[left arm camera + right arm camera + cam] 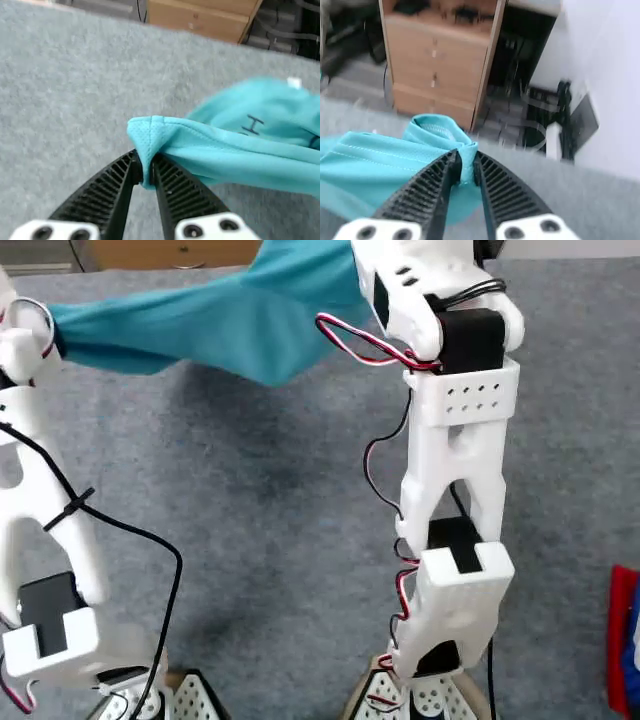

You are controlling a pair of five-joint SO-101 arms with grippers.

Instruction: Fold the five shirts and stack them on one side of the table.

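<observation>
Both the left gripper (144, 169) and the right gripper (466, 164) are clamped tight on a bunched edge of the teal shirt (230, 320), which hangs stretched between them above the grey table (270, 540), and it looks light and floppy, so I'd grab hems or corners, not the middle.

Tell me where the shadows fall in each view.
High view: a soft shadow lies on the grey table under the hanging teal shirt. Left wrist view: the table darkens faintly under the shirt held by the left end effector. Right wrist view: behind the right end effector, the recess beside the cabinet is dark.
</observation>
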